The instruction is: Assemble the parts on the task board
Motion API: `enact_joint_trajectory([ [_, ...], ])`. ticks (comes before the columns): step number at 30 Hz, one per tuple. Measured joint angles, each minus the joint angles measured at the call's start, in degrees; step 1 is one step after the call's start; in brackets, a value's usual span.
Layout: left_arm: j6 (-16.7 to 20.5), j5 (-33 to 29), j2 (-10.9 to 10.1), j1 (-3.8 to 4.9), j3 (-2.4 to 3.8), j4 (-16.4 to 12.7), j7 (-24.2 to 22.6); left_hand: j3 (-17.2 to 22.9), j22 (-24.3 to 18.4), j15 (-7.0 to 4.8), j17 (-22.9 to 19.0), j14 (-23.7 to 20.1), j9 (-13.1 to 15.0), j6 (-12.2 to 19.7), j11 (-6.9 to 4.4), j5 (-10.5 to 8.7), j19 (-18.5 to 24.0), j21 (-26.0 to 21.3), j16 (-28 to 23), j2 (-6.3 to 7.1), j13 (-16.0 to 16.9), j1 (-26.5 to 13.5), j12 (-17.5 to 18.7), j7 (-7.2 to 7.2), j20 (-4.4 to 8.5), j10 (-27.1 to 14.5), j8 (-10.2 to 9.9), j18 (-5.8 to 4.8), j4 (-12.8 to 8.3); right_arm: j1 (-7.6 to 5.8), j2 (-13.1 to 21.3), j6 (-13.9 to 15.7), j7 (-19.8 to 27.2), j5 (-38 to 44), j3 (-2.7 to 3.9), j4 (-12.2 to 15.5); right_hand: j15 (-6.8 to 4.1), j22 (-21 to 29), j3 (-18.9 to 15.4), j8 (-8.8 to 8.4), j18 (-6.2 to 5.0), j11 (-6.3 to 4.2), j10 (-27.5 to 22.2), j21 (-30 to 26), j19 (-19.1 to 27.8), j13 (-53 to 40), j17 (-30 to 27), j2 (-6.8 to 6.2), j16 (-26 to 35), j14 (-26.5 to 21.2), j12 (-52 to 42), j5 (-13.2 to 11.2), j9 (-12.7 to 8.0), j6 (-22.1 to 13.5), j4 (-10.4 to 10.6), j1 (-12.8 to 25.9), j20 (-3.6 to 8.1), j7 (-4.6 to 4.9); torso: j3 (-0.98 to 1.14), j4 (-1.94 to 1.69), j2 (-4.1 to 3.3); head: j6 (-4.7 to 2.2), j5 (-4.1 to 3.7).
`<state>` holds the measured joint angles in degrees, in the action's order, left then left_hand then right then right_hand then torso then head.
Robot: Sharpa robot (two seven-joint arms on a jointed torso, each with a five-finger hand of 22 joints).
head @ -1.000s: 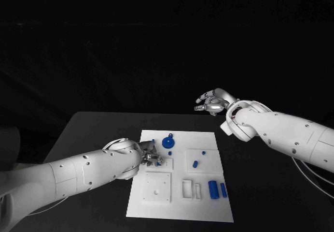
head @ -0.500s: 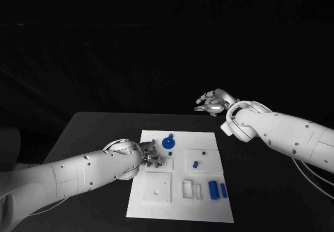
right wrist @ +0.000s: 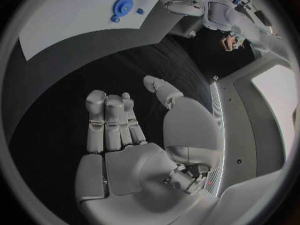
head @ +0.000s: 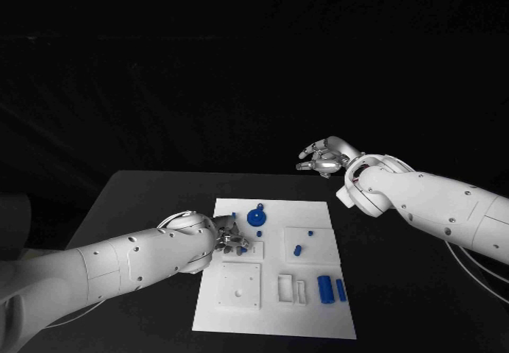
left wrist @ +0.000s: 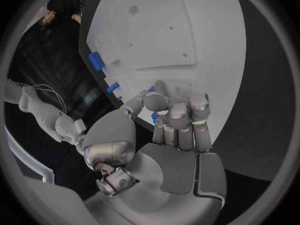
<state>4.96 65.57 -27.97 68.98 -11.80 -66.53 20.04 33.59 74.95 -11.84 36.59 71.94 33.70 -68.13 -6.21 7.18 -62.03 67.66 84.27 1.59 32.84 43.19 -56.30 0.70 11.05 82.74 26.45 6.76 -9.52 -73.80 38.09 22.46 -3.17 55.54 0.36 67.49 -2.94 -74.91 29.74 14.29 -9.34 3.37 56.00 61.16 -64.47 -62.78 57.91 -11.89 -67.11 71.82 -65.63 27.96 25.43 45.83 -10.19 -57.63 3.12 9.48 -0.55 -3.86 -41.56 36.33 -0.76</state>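
1. The left hand [head: 225,241] hovered low over the task board [head: 271,316] near its left edge, fingers curled together around a small blue part [left wrist: 154,118]; whether it was truly pinched, I couldn't tell.
2. The right hand [head: 324,157] hung raised beyond the surface's far edge, fingers loosely apart, holding nothing.
3. Seating that part looked like the step in hand.
4. Loose parts waited: a blue disc [head: 256,217] toward the board's far edge, two blue blocks [head: 331,289] near its right edge.
5. Next called for careful alignment over the hole.
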Motion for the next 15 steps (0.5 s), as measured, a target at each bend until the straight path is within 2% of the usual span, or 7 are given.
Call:
enact_joint_trajectory([
  [1, 0.0, 0.0, 0.0, -0.01, -0.01, 0.1, 0.0, -0.1, 0.0, -0.13, -0.1, 0.1, 0.0, -0.7, -0.76, -1.27, 0.0, 0.0, 0.0, 0.23, -0.1, -0.2, 0.0, 0.71, 0.0, -1.2, 0.0, 0.39, 0.3, 0.0, 0.0, 0.0, 0.0, 0.0, 0.0, 0.0, 0.0, 0.0, 0.0, 0.0, 0.0, 0.0, 0.0, 0.0, 0.0, 0.0, 0.0, 0.0, 0.0, 0.0, 0.0, 0.0, 0.0, 0.0, 0.0, 0.0, 0.0, 0.0, 0.0, 0.01, 0.0, 0.0, -0.01],
  [3, 0.0, 0.0, 0.0, -0.01, -0.01, 0.1, 0.0, -0.3, 0.0, -0.3, -0.1, 0.1, 0.0, -0.5, -0.96, -3.37, 0.2, 0.0, 0.0, 1.08, -0.2, -0.5, 0.0, 0.52, -0.22, -1.4, 0.0, 0.77, 0.8, 0.01, 0.0, 0.0, 0.0, 0.0, 0.0, 0.0, 0.0, 0.0, 0.0, 0.0, 0.0, 0.0, 0.0, 0.0, 0.0, 0.0, 0.0, 0.0, 0.0, 0.0, 0.0, 0.0, 0.0, 0.0, 0.0, 0.0, 0.0, 0.0, 0.0, 0.0, 0.0, 0.0, -0.03],
  [4, 0.0, 0.0, 0.0, -0.02, -0.01, 0.2, 0.0, -0.4, 0.0, -0.3, -0.2, 0.1, 0.0, -0.4, -0.96, -3.77, 0.3, 0.0, 0.0, 1.5, -0.2, -0.7, 0.0, 0.44, -0.3, -1.4, 0.0, 0.8, 1.2, 0.02, 0.0, 0.0, 0.0, 0.0, 0.0, 0.0, 0.0, 0.0, 0.0, 0.0, 0.0, 0.0, 0.0, 0.0, 0.0, 0.1, 0.0, 0.0, 0.0, 0.0, 0.0, 0.0, 0.0, 0.0, 0.0, 0.0, 0.0, 0.0, 0.0, 0.01, 0.0, -0.03, -0.04],
  [8, 0.1, 0.0, 0.1, -0.02, -0.02, 0.3, 0.1, -1.1, 0.0, -0.38, -0.2, 0.2, 0.1, -0.4, -1.15, -4.13, 0.3, 0.0, 0.0, 3.35, -0.3, -1.7, 0.0, 0.45, -0.27, -1.6, 0.0, 0.82, 2.0, 0.06, 0.0, 0.0, 0.0, 0.0, 0.0, 0.0, 0.0, 0.0, 0.0, 0.0, -0.01, 0.0, 0.0, 0.0, 0.0, 0.1, 0.0, 0.0, 0.0, 0.0, 0.0, 0.0, 0.0, 0.0, 0.0, 0.0, 0.0, 0.0, 0.0, 0.01, 0.01, -0.08, -0.08],
  [15, 0.1, -0.1, 0.1, -0.02, -0.02, 0.4, 0.1, -0.8, 0.0, -0.69, -0.2, 0.5, 0.2, -0.2, -1.41, -4.13, 0.7, 0.0, 0.1, 4.93, -0.5, -2.2, 0.0, 0.64, -0.29, -1.8, 0.0, 0.83, 3.0, 0.21, 0.0, -0.1, 0.0, 0.0, 0.01, -0.1, 0.0, 0.0, 0.0, 0.0, 0.0, 0.0, 0.0, 0.0, 0.0, 0.0, 0.0, 0.0, 0.0, 0.0, 0.0, 0.0, 0.0, 0.0, 0.0, 0.0, 0.0, 0.0, 0.0, 0.01, 0.01, -0.09, -0.09],
])
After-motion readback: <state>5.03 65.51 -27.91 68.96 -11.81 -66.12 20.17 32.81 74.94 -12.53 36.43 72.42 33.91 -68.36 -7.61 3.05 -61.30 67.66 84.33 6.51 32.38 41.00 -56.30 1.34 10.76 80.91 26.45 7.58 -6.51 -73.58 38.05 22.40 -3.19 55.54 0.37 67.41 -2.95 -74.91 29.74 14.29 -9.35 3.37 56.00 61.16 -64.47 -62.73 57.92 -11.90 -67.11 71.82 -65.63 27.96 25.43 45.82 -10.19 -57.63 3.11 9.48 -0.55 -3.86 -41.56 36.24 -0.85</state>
